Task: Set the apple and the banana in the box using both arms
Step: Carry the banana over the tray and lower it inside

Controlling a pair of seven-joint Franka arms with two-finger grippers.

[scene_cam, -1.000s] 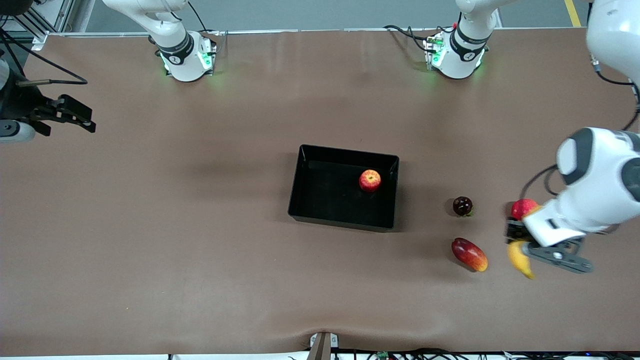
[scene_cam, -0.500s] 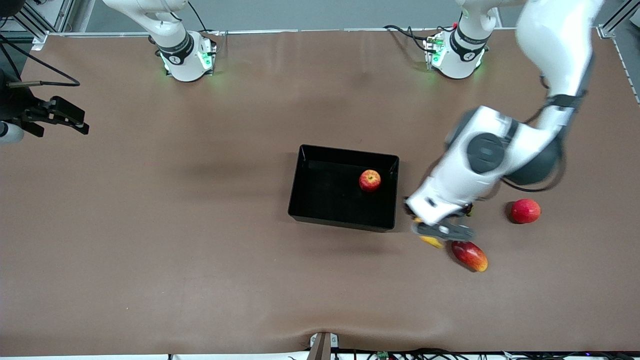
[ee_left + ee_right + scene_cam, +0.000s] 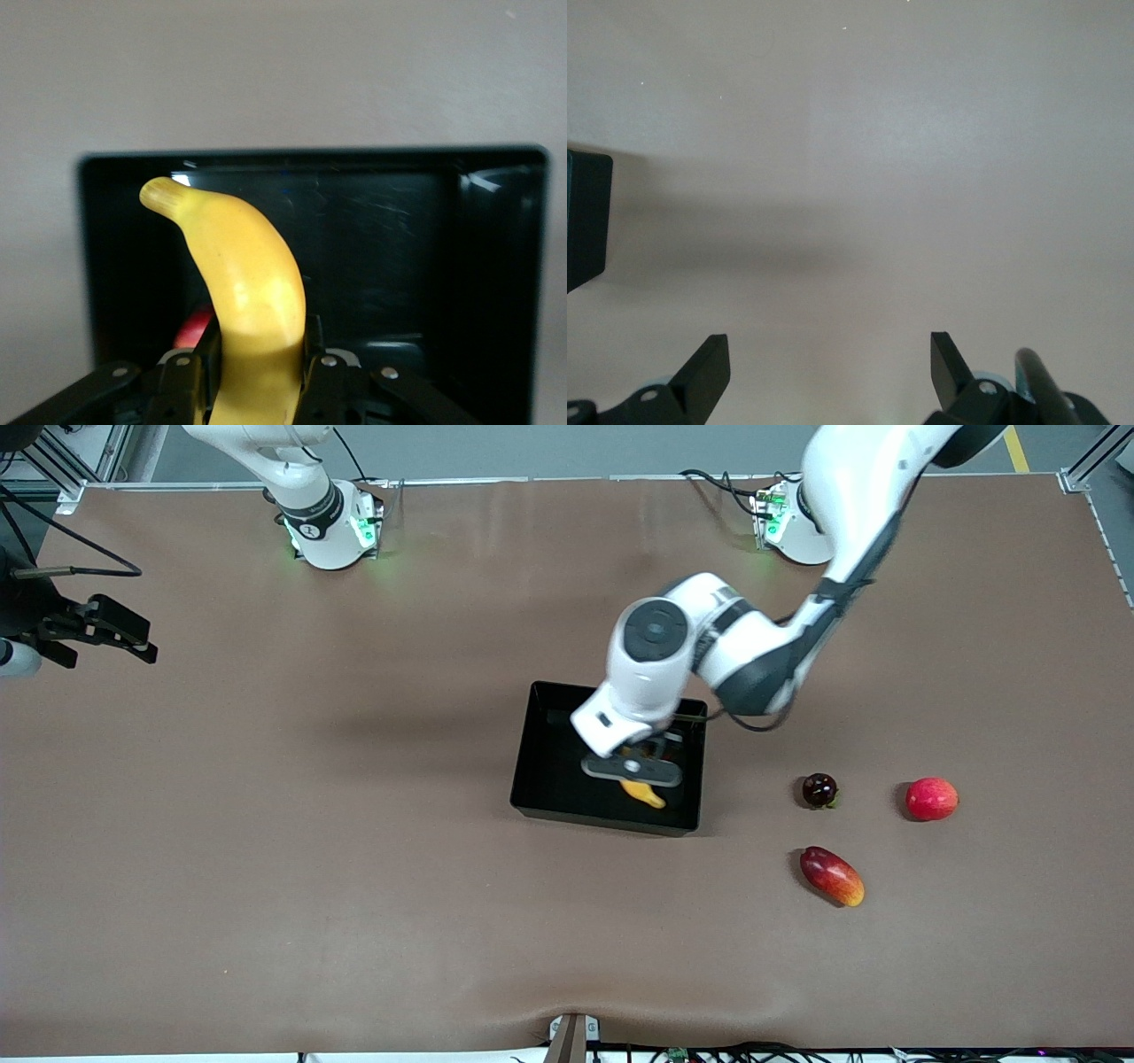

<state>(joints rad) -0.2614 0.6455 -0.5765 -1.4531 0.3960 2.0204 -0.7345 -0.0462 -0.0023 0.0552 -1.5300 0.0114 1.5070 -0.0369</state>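
The black box (image 3: pixel 611 825) sits mid-table. Over it hangs my left gripper (image 3: pixel 638 766), shut on the yellow banana (image 3: pixel 644 791). In the left wrist view the banana (image 3: pixel 244 274) juts out from between the fingers (image 3: pixel 312 354) above the box floor (image 3: pixel 381 248). Of the apple only a red sliver (image 3: pixel 193 328) shows, inside the box beside the fingers; the front view hides it under the left hand. My right gripper (image 3: pixel 133 642) waits open over bare table at the right arm's end. Its wrist view shows nothing between its fingertips (image 3: pixel 709 363) and one box corner (image 3: pixel 585 221).
Three other fruits lie toward the left arm's end of the table: a dark round one (image 3: pixel 819 789), a plain pinkish-red round one (image 3: pixel 931 798), and an elongated red-orange one (image 3: pixel 832 875) nearer the front camera. Brown mat covers the table.
My left arm swung the banana from the left arm's end of the table, past the loose fruits, to over the box, now covering the apple. The right arm barely shifted.
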